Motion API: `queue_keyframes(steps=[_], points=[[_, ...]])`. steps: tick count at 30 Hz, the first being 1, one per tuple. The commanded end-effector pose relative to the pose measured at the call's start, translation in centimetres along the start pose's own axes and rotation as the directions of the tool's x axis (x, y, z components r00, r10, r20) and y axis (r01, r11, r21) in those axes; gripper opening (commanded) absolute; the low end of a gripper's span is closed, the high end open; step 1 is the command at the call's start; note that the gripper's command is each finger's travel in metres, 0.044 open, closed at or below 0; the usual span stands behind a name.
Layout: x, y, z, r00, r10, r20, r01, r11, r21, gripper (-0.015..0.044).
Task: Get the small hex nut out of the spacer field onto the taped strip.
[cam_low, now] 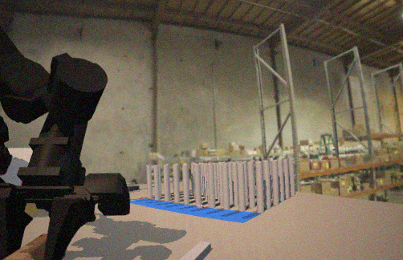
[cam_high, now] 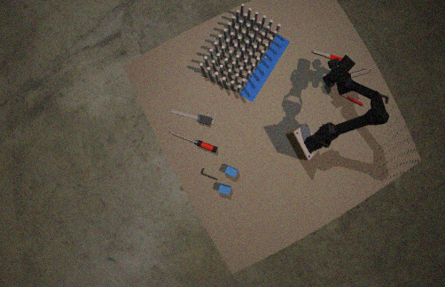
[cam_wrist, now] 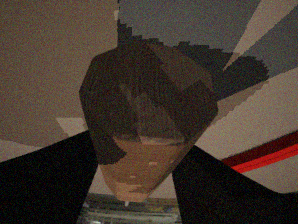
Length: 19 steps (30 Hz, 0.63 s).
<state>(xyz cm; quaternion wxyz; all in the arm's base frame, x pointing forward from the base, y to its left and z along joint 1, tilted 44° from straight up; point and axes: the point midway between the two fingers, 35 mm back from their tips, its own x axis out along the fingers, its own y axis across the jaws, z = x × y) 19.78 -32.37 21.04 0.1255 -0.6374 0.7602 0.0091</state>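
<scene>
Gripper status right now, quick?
Gripper: closed on a brown, faceted, wooden-looking handle; the tool's far end can't be made out.

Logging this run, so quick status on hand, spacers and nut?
Hand shut on brown faceted handle, outside the field. Spacers standing. Nut not discernible; blue strip before spacers.

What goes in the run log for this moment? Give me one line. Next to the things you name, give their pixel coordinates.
gripper [cam_low: 30, 225] [cam_wrist: 137, 139]: shut on wooden handle [cam_low: 27, 249] [cam_wrist: 145, 175] | spacers [cam_high: 234, 49] [cam_low: 226, 186]: standing | blue strip [cam_high: 265, 68] [cam_low: 234, 216]: in front of spacers | nut: not discernible
</scene>
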Motion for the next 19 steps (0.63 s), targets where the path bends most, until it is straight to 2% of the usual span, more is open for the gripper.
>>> queue_keyframes(steps=[1, 2, 19], points=[[0.22, 0.10, 0.14, 1.000, -0.004, -0.002, 0.004, 1.000, -0.005, 0.0000], [0.27, 0.12, 0.16, 1.000, -0.004, -0.003, 0.004, 1.000, -0.005, 0.0000], [0.09, 0.05, 0.03, 1.000, 0.000, -0.002, 0.000, 1.000, 0.000, 0.0440]])
